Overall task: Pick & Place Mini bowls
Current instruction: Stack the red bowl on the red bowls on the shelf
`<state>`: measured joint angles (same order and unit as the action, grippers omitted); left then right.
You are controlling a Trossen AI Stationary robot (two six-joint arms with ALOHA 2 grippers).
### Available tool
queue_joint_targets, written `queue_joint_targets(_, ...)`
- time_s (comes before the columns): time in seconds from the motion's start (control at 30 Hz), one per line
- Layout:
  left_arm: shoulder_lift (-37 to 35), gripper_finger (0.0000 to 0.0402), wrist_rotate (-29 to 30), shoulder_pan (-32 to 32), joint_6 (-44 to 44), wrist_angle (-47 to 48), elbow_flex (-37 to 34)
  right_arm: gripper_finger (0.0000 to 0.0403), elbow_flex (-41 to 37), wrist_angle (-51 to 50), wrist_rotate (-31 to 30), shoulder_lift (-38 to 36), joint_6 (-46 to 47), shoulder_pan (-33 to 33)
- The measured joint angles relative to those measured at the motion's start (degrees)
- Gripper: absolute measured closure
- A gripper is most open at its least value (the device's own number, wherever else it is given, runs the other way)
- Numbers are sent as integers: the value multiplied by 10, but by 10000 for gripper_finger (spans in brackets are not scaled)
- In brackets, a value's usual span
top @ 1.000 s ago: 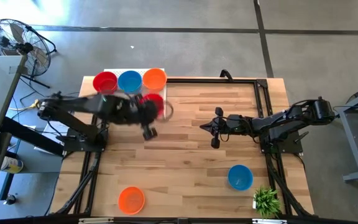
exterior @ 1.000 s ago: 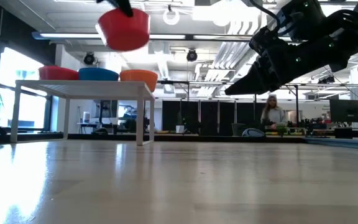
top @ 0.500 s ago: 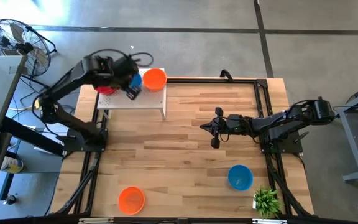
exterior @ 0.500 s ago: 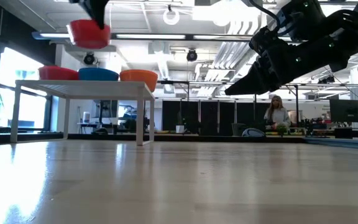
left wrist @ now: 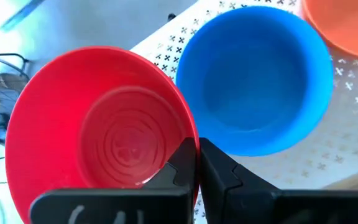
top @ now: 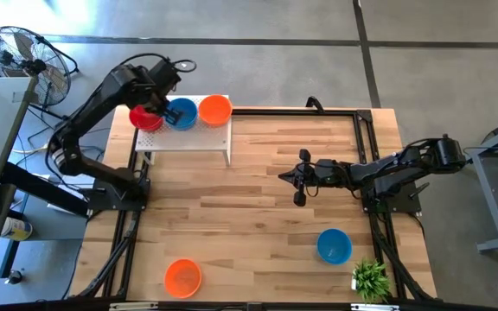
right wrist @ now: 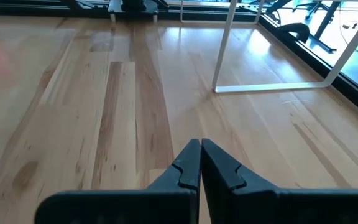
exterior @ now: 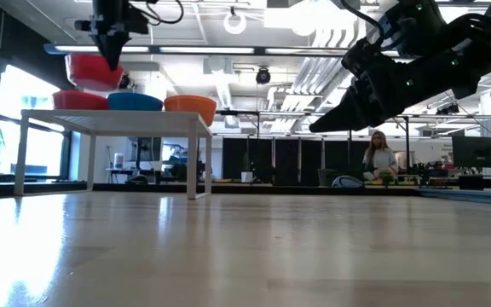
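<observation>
A red mini bowl (left wrist: 104,124) hangs from the left gripper (left wrist: 197,165), whose fingers (left wrist: 182,168) are pinched tight on its rim, one inside and one outside the wall. In the low view this held bowl (exterior: 95,71) sits just above another red bowl (exterior: 79,100) on the white perforated stand (exterior: 118,119), not clearly touching it. On the stand top, beside the red one, are a blue bowl (top: 182,113) in the middle and an orange bowl (top: 215,110) at the end nearer the bench centre. The stand is at the far-left corner of the bench (top: 258,216), just inside the far edge. Left gripper (top: 158,112) is over the stand's outer end.

Two more bowls lie on the bench itself: an orange bowl (top: 182,276) near the front edge, left of centre, and a blue bowl (top: 334,245) toward the front-right corner, near a small green plant (top: 371,279).

Right gripper (top: 299,177) waits over mid-bench, right of centre, fingers (right wrist: 188,165) closed w/ nothing between them, well apart from every bowl.

A person (exterior: 377,158) stands far back in the room beyond the bench.
</observation>
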<state>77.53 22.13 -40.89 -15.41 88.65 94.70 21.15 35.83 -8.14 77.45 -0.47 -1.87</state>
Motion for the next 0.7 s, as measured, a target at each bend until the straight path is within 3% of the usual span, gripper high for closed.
queue_joint_targets(0.4,-89,399,-59,-97,29,-77,-132,402,0,0,0,0,0,0)
queue_joint_targets(0.7,-90,399,-90,-109,58,-122,-154,401,0,0,0,0,0,0)
